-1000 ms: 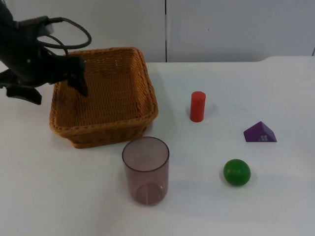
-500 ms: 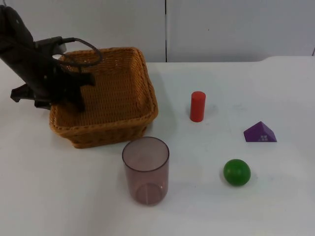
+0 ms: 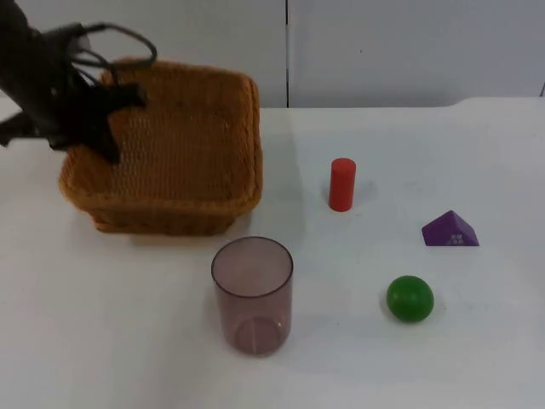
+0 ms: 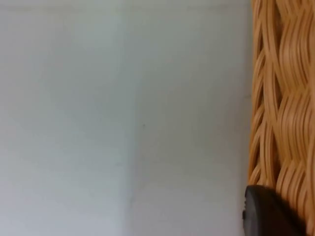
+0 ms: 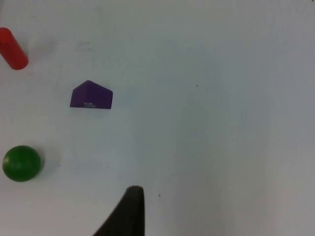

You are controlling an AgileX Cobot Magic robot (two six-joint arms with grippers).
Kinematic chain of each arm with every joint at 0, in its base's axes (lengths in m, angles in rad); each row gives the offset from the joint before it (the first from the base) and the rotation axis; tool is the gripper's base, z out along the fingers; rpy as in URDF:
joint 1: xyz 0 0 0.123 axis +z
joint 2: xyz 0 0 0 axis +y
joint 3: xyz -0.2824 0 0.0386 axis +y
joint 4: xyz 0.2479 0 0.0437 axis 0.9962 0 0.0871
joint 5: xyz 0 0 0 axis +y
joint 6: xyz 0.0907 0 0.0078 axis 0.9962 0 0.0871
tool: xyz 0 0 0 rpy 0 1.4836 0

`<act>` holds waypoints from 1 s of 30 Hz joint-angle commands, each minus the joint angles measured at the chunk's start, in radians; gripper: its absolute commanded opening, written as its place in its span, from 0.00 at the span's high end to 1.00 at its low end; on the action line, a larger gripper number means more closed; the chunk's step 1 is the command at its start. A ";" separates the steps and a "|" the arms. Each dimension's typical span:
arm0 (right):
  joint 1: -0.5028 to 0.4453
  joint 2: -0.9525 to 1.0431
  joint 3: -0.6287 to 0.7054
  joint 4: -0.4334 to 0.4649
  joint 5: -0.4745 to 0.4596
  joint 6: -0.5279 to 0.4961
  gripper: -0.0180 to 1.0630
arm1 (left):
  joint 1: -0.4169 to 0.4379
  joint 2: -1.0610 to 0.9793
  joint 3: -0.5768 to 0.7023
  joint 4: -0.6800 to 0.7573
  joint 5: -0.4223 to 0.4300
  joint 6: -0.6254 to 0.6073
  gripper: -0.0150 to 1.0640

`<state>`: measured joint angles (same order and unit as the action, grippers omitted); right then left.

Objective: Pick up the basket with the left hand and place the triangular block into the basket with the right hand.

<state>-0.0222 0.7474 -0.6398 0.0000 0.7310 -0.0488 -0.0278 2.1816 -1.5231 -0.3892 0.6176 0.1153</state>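
Left pincer (image 3: 109, 128) clamps the woven wicker basket (image 3: 170, 162) rim, tilted; purple triangular block (image 3: 450, 230) lies apart.

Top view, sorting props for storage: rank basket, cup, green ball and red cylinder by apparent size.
1. Basket
2. Cup, though it is nearer the camera
3. Green ball and red cylinder look alike, so unranked

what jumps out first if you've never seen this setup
The wicker basket at the table's far left, its left rim gripped by the left gripper and tilted off the white table. Then the bright pieces to its right: red cylinder, purple triangular block, green ball, with a tinted cup in front.
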 commanded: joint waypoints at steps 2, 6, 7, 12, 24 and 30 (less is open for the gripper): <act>-0.004 -0.003 -0.006 0.000 -0.019 -0.008 0.01 | -0.001 -0.115 0.036 0.004 0.054 -0.031 0.99; -0.004 -0.003 -0.006 0.000 -0.019 -0.008 0.01 | -0.001 -0.222 0.112 0.002 0.075 -0.043 0.99; -0.004 -0.003 -0.006 0.000 -0.017 -0.008 0.01 | -0.001 -0.274 0.158 0.004 0.077 -0.043 0.99; -0.004 -0.003 -0.006 0.000 -0.017 -0.008 0.01 | 0.020 -0.430 0.267 0.000 0.095 -0.043 0.99; -0.004 -0.003 -0.006 0.006 0.002 -0.008 0.01 | 0.173 -0.757 0.592 -0.226 0.237 0.195 0.99; -0.004 -0.003 -0.006 0.009 0.009 -0.008 0.01 | 0.240 -0.890 0.767 -0.283 0.277 0.304 0.99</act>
<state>-0.0222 0.7474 -0.6398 0.0058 0.7366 -0.0488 0.2057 1.3250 -0.7796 -0.6282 0.8869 0.3996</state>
